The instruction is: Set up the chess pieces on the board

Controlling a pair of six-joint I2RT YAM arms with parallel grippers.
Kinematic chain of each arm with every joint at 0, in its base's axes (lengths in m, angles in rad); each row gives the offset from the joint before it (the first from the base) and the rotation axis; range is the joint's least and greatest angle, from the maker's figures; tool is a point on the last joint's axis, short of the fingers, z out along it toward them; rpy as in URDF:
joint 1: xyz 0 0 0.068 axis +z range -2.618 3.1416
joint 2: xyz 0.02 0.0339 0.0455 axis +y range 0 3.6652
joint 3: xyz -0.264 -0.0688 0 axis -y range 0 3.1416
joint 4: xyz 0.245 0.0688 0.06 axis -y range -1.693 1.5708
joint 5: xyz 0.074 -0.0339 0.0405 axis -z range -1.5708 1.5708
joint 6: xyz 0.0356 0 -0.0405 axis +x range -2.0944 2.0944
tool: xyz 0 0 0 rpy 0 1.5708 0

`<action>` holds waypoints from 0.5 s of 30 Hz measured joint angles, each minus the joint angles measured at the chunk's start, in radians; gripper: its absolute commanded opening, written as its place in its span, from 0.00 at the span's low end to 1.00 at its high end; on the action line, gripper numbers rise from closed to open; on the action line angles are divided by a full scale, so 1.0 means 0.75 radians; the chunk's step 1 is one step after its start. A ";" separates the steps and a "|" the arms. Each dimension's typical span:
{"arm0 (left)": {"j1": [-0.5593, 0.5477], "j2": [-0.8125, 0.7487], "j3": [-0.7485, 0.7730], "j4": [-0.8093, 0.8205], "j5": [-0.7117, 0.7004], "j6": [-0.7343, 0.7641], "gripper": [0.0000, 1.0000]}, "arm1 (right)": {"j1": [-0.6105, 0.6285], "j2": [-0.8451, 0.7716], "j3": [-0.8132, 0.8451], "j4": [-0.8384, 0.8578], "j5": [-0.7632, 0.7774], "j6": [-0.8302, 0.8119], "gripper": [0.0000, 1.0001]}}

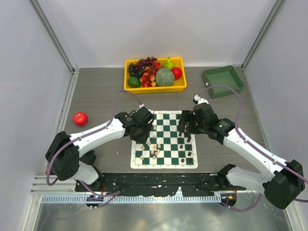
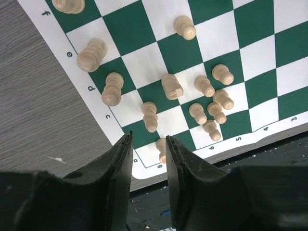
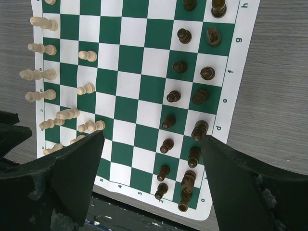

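The green and white board (image 1: 166,126) lies in the middle of the table. Several cream chess pieces (image 1: 153,150) stand crowded on its left side, and dark pieces (image 1: 189,155) stand along its right side. My left gripper (image 1: 144,136) hovers over the board's left edge. In the left wrist view it (image 2: 148,140) is narrowly open, with one cream piece (image 2: 162,150) standing on the corner square between the fingertips, close to the right finger. My right gripper (image 1: 185,127) hangs above the board's right half. It (image 3: 153,139) is wide open and empty over the dark pieces (image 3: 192,156).
A yellow tray (image 1: 155,88) of fruit stands behind the board. A green bin (image 1: 222,81) sits at the back right. A red apple (image 1: 80,118) lies at the left. A black rail (image 1: 159,182) runs along the near edge.
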 measured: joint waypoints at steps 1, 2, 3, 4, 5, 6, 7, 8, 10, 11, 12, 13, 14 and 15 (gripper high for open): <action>-0.004 0.003 -0.001 0.003 0.002 -0.005 0.38 | 0.000 0.000 0.000 -0.001 -0.001 0.001 0.89; -0.005 0.006 -0.001 0.008 0.004 -0.007 0.38 | 0.000 0.000 0.000 0.001 -0.001 0.000 0.89; -0.006 0.010 -0.001 0.012 0.005 -0.009 0.38 | 0.000 0.000 0.000 0.001 -0.001 0.000 0.88; -0.006 0.015 -0.001 0.014 0.010 -0.010 0.38 | 0.000 0.000 0.000 0.001 -0.001 0.000 0.89; -0.008 0.020 -0.001 0.016 0.011 -0.010 0.38 | 0.000 0.000 0.000 0.001 -0.001 0.000 0.89; -0.012 0.028 -0.001 0.019 0.014 -0.010 0.38 | 0.000 0.000 0.000 0.001 -0.001 0.000 0.89; -0.014 0.035 -0.001 0.021 0.016 -0.010 0.37 | 0.000 0.000 0.000 0.001 -0.001 0.000 0.89; -0.016 0.042 -0.001 0.022 0.020 -0.010 0.37 | 0.000 0.000 0.000 0.001 -0.001 0.001 0.88; -0.021 0.059 -0.001 0.024 0.022 -0.010 0.37 | 0.000 0.000 0.000 0.001 -0.001 0.001 0.89; -0.023 0.069 -0.001 0.024 0.022 -0.010 0.37 | 0.000 0.000 -0.001 0.001 -0.001 0.000 0.88; -0.025 0.077 -0.001 0.024 0.023 -0.010 0.36 | 0.000 0.000 -0.001 0.001 -0.001 0.000 0.89; -0.027 0.087 -0.001 0.024 0.023 -0.009 0.36 | 0.000 0.000 -0.001 0.001 0.000 0.001 0.88; -0.029 0.094 -0.001 0.024 0.022 -0.009 0.36 | 0.000 0.000 -0.001 0.001 -0.001 0.001 0.89; -0.030 0.102 -0.001 0.024 0.022 -0.009 0.35 | 0.000 0.000 -0.001 0.001 0.000 0.000 0.89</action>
